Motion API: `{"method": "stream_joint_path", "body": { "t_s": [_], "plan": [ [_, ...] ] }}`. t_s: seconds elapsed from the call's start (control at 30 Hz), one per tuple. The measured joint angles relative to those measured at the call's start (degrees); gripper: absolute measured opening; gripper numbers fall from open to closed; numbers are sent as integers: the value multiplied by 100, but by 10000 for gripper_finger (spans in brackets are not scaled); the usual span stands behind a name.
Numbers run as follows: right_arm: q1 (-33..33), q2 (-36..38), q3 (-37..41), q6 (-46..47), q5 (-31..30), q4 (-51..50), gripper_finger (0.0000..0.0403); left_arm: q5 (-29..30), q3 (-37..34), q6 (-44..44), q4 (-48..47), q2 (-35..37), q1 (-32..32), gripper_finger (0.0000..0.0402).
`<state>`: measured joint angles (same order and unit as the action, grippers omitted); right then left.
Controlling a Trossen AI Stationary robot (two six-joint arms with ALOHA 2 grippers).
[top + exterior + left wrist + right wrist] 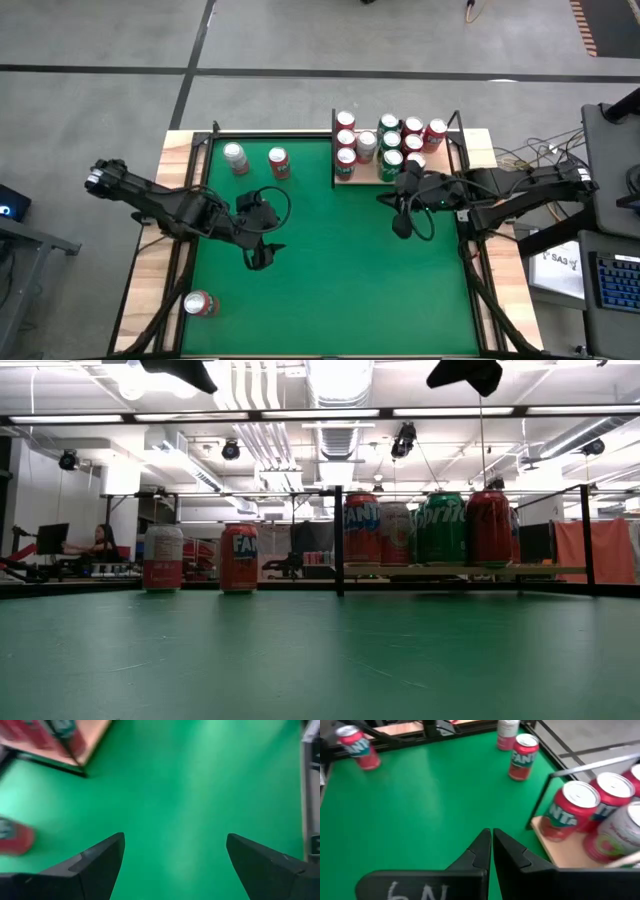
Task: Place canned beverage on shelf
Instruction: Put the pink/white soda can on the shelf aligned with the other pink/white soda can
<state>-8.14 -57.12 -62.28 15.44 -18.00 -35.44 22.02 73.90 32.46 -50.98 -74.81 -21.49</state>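
On the red cans, white block lettering reads "FANTA": one such Fanta can [523, 756] stands upright on the green felt tabletop [330, 260] at the far left, just beside a pale can [235, 158] with a red band whose label cannot be read. The shelf [362, 178], a flat board of pale wood edged by thin black rods, sits at the far side, right of centre, and carries a tight cluster of upright cylinders with shiny silver tops: red Fanta cans on its left side, three green cans, one a Sprite, and a pale can among them, more red ones on the right. A red can [199, 304] stands upright at the near left corner of the felt. The left gripper [259, 256] hangs over the felt left of centre, its matte black wedge fingers [95, 862] spread wide with nothing between them. The right gripper [402, 226] hovers just near of the shelf, its fingers pressed together and empty; white marks on its body cannot be read for certain.
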Motion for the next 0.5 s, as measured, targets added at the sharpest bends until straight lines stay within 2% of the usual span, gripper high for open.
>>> {"method": "stream_joint_path", "body": {
  "t_s": [0.1,0.2,0.33,0.5],
  "plan": [
    [-98,1,-1,0,0,81,9,260,353,26,-594,0,111,333],
    [-103,2,-51,0,0,59,9,381,738,177,-1425,0,526,333],
    [-101,0,-113,-120,-2,69,9,345,1068,270,-2279,8,1324,333],
    [-101,-4,-113,-211,-2,61,9,18,982,173,-2655,16,2639,333]
  ]
}}
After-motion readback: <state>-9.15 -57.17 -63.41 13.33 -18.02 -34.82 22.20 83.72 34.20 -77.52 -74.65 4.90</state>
